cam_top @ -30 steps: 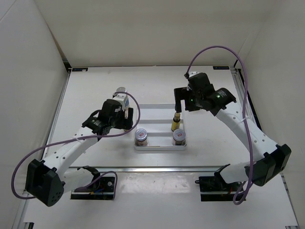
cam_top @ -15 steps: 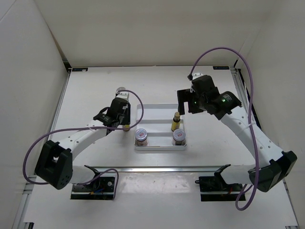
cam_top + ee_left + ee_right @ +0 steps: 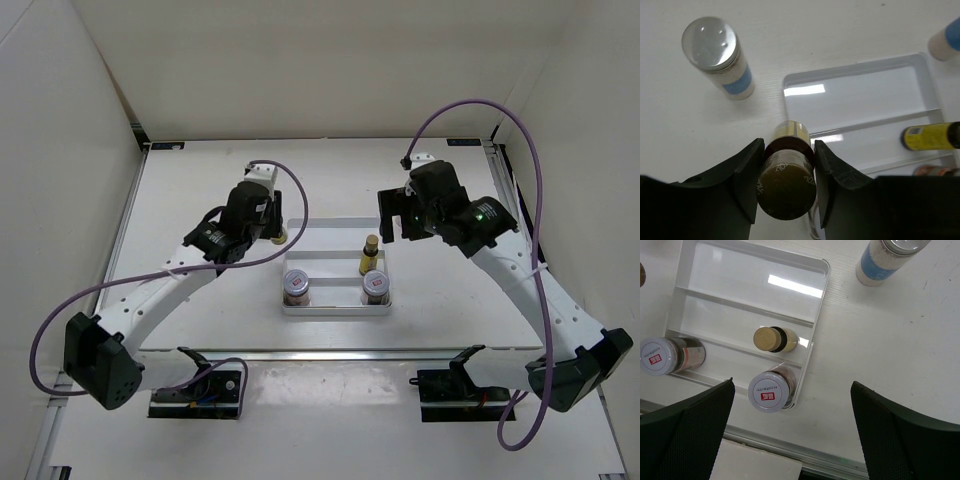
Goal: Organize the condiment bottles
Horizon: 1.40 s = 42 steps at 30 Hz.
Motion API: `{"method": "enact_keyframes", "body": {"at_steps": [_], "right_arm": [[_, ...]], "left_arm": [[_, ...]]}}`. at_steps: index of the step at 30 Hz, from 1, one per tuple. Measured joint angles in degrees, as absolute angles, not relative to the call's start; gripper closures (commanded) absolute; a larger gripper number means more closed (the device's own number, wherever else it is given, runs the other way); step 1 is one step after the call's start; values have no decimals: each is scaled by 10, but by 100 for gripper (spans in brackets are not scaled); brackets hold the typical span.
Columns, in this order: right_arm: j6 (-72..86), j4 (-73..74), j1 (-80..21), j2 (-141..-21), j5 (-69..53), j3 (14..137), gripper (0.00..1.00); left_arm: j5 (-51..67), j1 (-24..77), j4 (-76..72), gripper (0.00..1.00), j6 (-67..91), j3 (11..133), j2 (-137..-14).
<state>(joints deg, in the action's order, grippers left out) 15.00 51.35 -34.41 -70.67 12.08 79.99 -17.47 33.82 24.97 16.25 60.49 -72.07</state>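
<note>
Left gripper (image 3: 788,159): pinching dark-capped yellow-labelled bottle (image 3: 786,187); white tray (image 3: 865,102) just ahead. Right gripper (image 3: 792,386): spread wide; squat jar (image 3: 768,393) beneath, apart.

In the left wrist view the held bottle (image 3: 786,186) shows mostly its cap, its body largely hidden behind it. A white bottle (image 3: 945,42) is cut by the top right corner and a yellow bottle (image 3: 929,136) by the right edge. What seems a jar (image 3: 939,171) is a mere sliver.
</note>
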Motion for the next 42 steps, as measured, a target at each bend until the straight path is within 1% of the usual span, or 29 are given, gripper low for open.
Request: {"method": "enact_keyframes", "body": {"at_steps": [6,13,15,17,18,21,22,24,25,27,31,36,38,42], "right_arm": [[147,515,-344,-707,130,800,0],[146,523,-343,-707,138,800,0],[146,526,-342,-706,140,800,0],[146,528,-342,-706,143,800,0],[146,528,-342,-706,144,800,0],[146,530,-342,-706,149,800,0],[146,531,-342,-706,150,800,0],[145,532,-341,-706,153,800,0],[146,533,-340,-706,155,800,0],[146,534,-331,-706,156,800,0],[148,538,-295,-710,155,802,0],[144,539,-244,-765,141,851,0],[139,539,-224,-799,129,881,0],[128,519,-196,-866,105,929,0]], "left_arm": [[-151,379,244,89,166,636,-732],[-129,392,239,89,177,625,-814],[-128,392,239,86,181,617,-828],[-128,392,239,78,184,611,-836],[-128,392,239,70,185,610,-840],[-128,392,232,53,186,610,-852],[-128,392,230,42,187,610,-856],[-128,392,226,31,189,610,-863],[-128,392,224,19,190,610,-863],[-131,392,220,0,197,611,-863],[-136,392,238,0,199,630,-863],[-162,392,287,0,176,708,-846],[-180,391,296,0,157,729,-818],[-216,362,307,0,109,729,-712]]}}
